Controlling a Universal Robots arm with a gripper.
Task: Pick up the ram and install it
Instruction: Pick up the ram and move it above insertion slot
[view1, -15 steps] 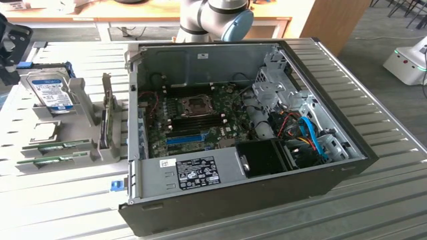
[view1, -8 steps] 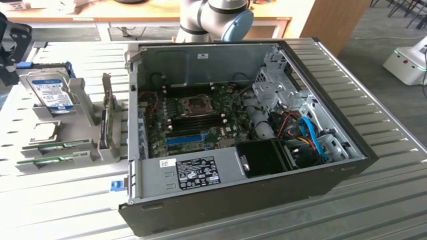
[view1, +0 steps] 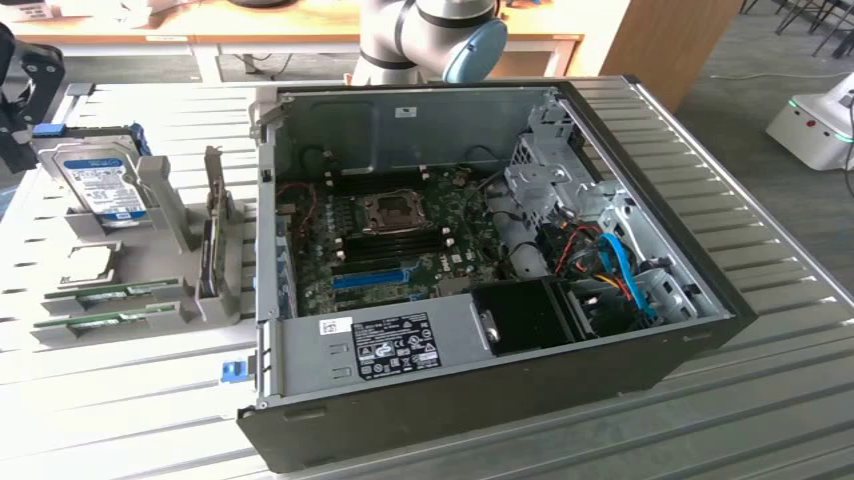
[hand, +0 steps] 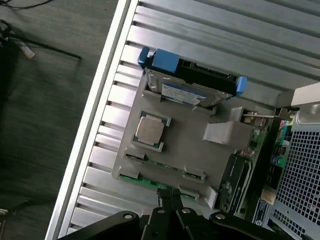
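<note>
- Your gripper's (hand: 169, 196) fingers (hand: 162, 201) are pressed together, and nothing is between them.
- In the wrist view the black fingertips line up over the edge of the grey tray (hand: 190, 140). You cannot tell from that view whether they touch it.
- The ram (hand: 137, 178) is a thin green stick. It stands on its long edge in the tray's outermost slot, on the side farthest from the hard drive (hand: 192, 92).
- A second stick (hand: 160, 163) of the same kind stands in the next slot, parallel to the first and just beside it.
- In the exterior view you see both sticks, the ram (view1: 96, 321) and the second stick (view1: 114, 293), seated in the tray (view1: 160, 215) at that view's left.
- Between the sticks and the hard drive, a square processor (hand: 150, 129) sits in its own recess.
- The hard drive stands tilted in a blue-cornered carrier at the tray's far end.
- A dark expansion card (hand: 234, 181) stands on edge along the tray's side nearest the computer case (view1: 694, 300).
- The case lies open on the slatted table (view1: 747, 400), with its motherboard (view1: 400, 235) exposed.
</note>
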